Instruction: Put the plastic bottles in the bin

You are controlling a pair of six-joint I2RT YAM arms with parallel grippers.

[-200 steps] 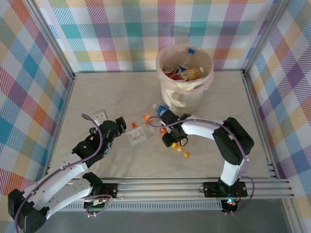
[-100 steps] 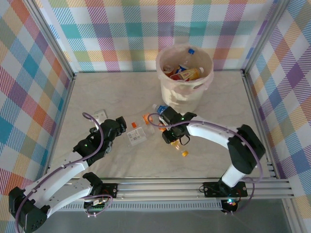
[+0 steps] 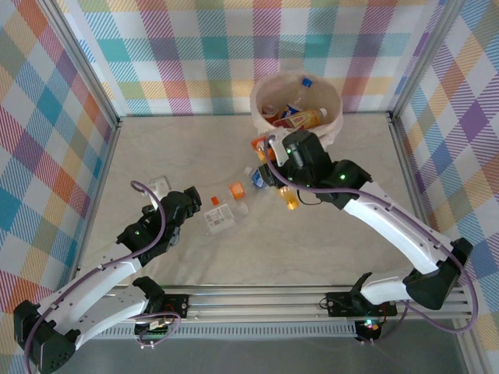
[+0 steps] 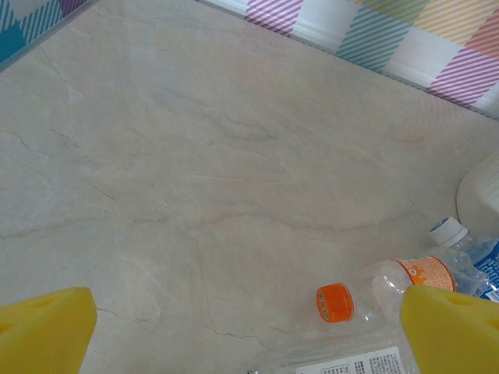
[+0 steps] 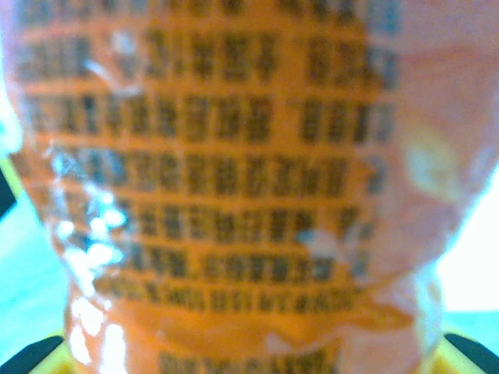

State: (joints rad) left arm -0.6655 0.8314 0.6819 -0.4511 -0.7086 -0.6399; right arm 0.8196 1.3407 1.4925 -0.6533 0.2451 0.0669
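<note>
- The right gripper (image 5: 249, 354) is closed tight on the orange bottle (image 5: 226, 179).
- In that gripper's own camera, the bottle's orange label with dark print is very close and blurry. The plastic looks crinkly.
- From the top, the right arm (image 3: 374, 210) reaches far across the table (image 3: 156, 148). Its end is just at the near side of the bin (image 3: 337, 97).
- The bin stands at the far side of the table. There are some bottles (image 3: 300, 117) inside it.
- The left gripper (image 4: 249, 335) is wide open, and there is nothing in it. It hangs over the table with its yellow pads (image 4: 47, 327) far apart.
- Three more bottles lie on the table between the two arms.
- One is a clear bottle (image 3: 221, 220) with a white label. One is an orange-ringed bottle (image 3: 236, 189) just beside it. One is a blue bottle (image 3: 257, 178), the closest to the bin.
- An orange cap (image 4: 335, 302) shows right by the clear bottle. I cannot tell which bottle it belongs to.
</note>
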